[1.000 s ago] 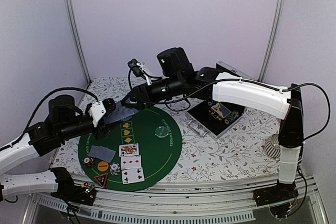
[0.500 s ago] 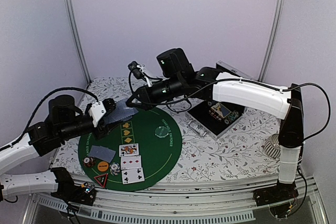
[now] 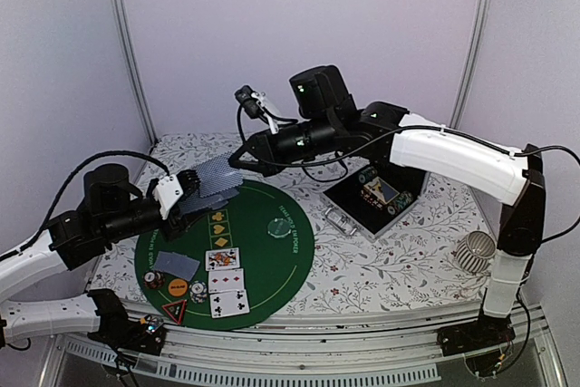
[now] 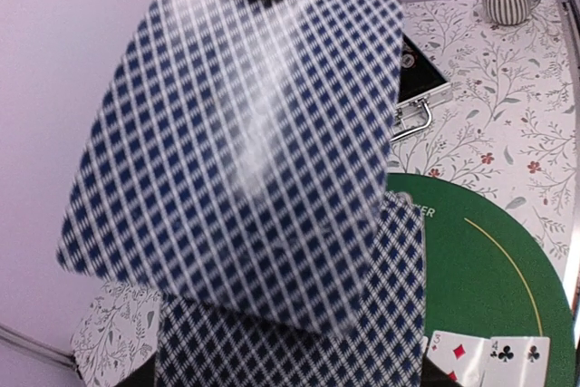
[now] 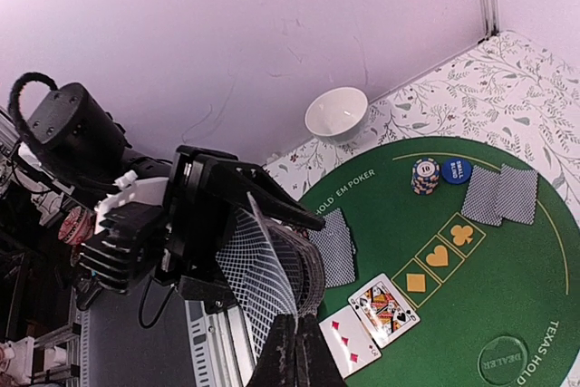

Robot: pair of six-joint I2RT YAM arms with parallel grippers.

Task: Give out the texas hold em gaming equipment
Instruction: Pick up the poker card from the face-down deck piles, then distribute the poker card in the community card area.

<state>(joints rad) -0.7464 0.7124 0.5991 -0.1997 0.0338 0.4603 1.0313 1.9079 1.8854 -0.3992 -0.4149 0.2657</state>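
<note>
left gripper is clenched around the deck of cards and holds it above the left rim of the green mat. just right of it, the right gripper is pinched shut on a single card. this card hangs tilted over the deck with its blue-patterned back to the left wrist camera; whether its lower edge touches the deck i cannot tell. on the near left part of the mat lie face-down cards, chip stacks, an orange disc, a triangle token and three face-up cards in a column. the clear disc rests near the right edge of the mat. further right, off the mat, are an open case and a ribbed cup.
</note>
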